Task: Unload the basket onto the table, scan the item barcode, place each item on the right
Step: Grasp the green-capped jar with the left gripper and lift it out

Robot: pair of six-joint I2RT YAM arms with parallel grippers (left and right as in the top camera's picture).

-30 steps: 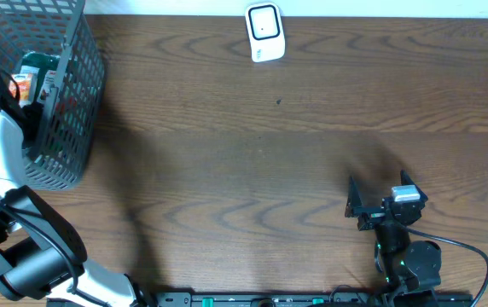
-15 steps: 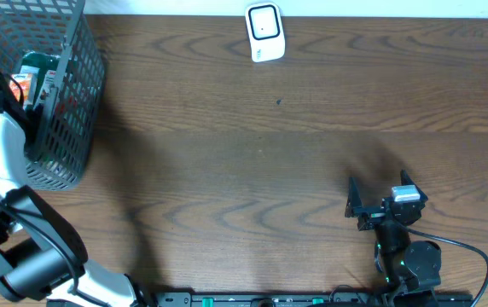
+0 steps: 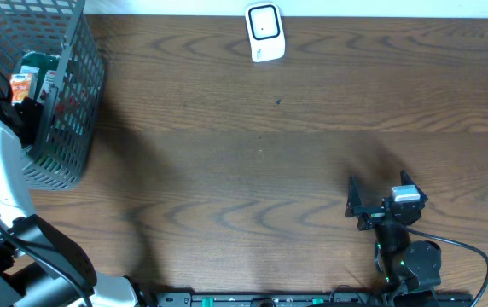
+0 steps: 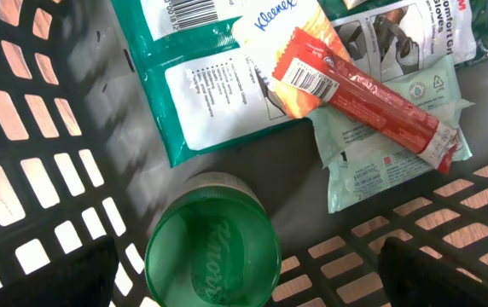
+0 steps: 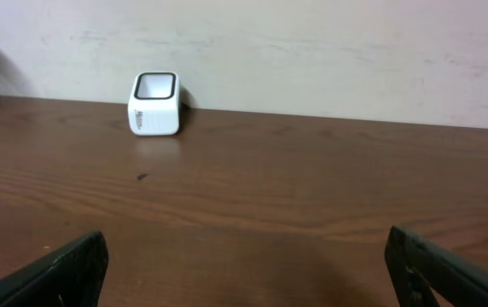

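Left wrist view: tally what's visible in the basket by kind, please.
Round green tub: 1
Red stick packet: 1
Kleenex pack: 1
Green flat packs: 3
Total: 6 in view

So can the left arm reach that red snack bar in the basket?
Probably yes. The left gripper hangs open inside the basket, and the red bar lies on top of the packets with nothing over it. The gripper is over the green lid, so it must shift first.
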